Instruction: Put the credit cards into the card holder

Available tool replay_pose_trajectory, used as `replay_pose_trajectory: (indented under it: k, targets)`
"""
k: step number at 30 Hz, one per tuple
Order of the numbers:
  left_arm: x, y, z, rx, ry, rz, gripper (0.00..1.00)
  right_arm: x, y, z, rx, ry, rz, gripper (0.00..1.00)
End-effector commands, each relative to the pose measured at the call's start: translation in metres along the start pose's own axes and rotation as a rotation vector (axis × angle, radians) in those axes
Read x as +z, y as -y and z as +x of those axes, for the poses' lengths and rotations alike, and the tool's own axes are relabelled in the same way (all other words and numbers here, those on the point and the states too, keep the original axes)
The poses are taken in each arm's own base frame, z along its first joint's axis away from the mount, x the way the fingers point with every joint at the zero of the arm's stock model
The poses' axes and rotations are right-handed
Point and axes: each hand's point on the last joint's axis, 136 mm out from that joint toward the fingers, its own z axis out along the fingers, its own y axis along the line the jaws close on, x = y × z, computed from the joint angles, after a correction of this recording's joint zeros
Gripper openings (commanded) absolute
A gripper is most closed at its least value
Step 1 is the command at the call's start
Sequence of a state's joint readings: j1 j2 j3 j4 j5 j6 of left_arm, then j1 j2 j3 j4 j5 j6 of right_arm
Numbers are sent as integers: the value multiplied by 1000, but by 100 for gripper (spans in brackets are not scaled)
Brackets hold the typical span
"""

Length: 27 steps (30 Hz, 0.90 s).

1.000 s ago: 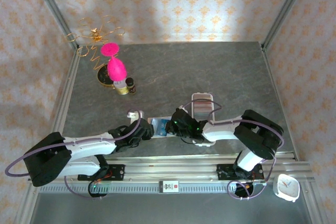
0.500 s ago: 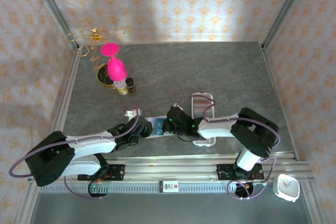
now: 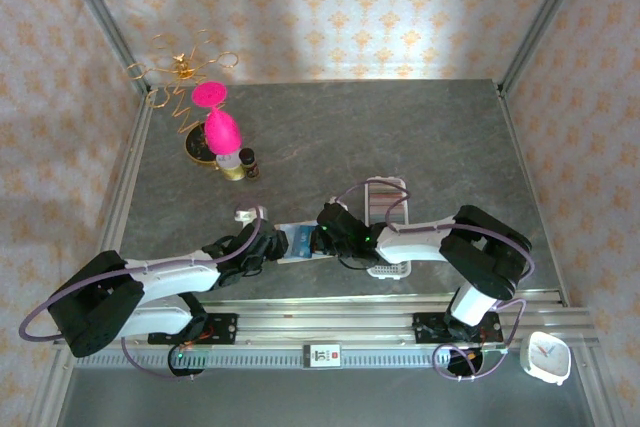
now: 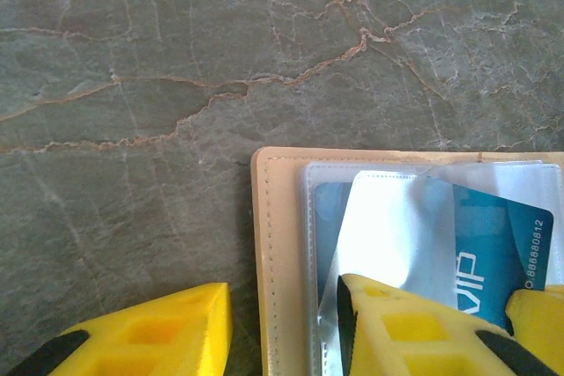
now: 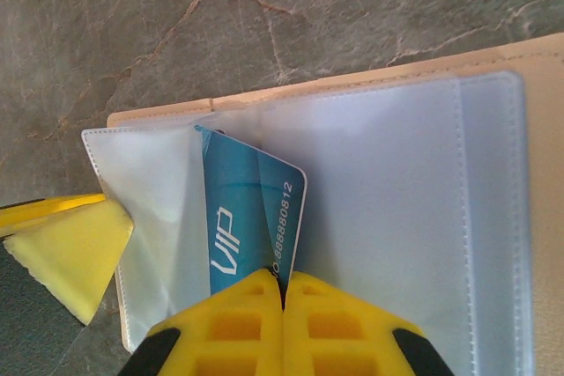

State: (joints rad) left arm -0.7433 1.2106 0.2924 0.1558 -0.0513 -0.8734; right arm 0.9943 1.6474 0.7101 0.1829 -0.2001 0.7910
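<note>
My left claw [image 4: 282, 314] stands spread, low over the grey stone table [image 4: 176, 85]. Its left finger [image 4: 141, 336] is over bare stone and its right finger sits on the clear sleeve at the left end of the card holder [image 4: 278, 244]. The tan holder lies open and flat near the table's near edge, between my two claws. A blue card [image 5: 251, 217] marked VIP is partly inside one clear pocket, tilted, its near end sticking out. My right claw [image 5: 284, 283] is pressed together, pinching that near end. Just right of it lies the white tray [image 3: 385, 209].
</note>
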Motion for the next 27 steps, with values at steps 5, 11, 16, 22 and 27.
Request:
replay_pose_trajectory:
  k: [5, 11, 16, 22, 27]
  targets:
    - [4, -14, 3, -9, -3, -34, 37, -2, 20, 1, 19, -7, 69, 4]
    - [6, -14, 6, -3, -14, -34, 38, 0, 18, 2, -24, -57, 58, 3]
    - [6, -15, 6, -1, -17, -37, 38, 1, 20, 7, -76, -105, 77, 2]
    - [7, -14, 7, -1, -20, -34, 38, 2, 21, 8, -107, -137, 82, 2]
    - [8, -13, 7, 0, -25, -33, 38, 7, 13, 7, -118, -152, 60, 2]
